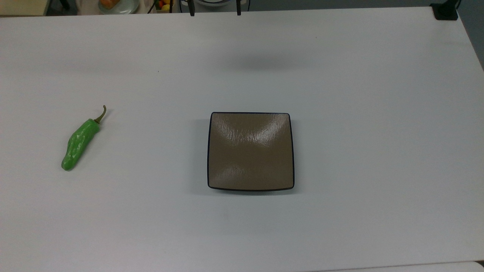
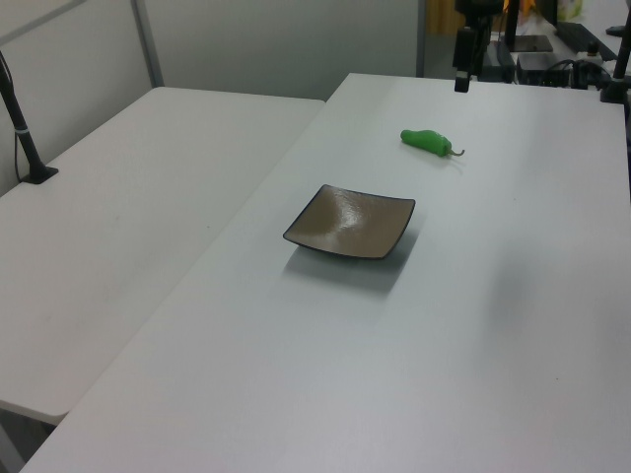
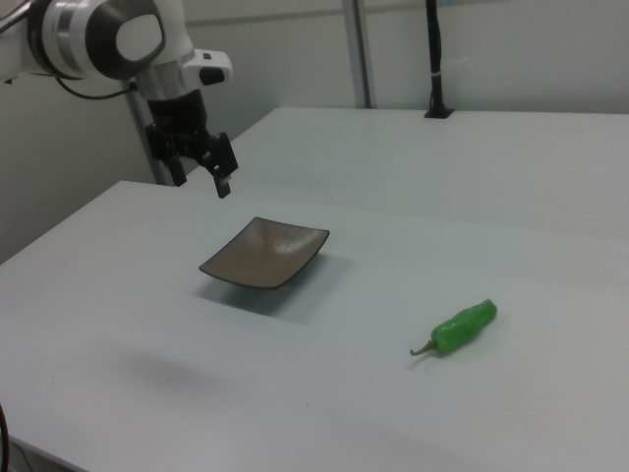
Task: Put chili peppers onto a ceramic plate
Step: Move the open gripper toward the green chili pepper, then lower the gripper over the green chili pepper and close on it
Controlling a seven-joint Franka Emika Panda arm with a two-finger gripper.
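Lying on the white table [image 1: 340, 94], well apart from the ceramic plate [image 1: 251, 151]: chili pepper [image 1: 80, 140]. Hanging in air above table, gripper [image 3: 201, 167], fingers standing apart, holding nothing.

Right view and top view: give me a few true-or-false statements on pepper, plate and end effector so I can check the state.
1. The chili pepper lies on the ceramic plate. False: it lies on the table, apart from the plate.
2. The plate is empty. True.
3. The end effector grips the pepper. False: it hangs open in the air, holding nothing.
4. In the top view, the pepper is left of the plate. True.
5. The pepper's stem points toward the top view's upper edge. True.
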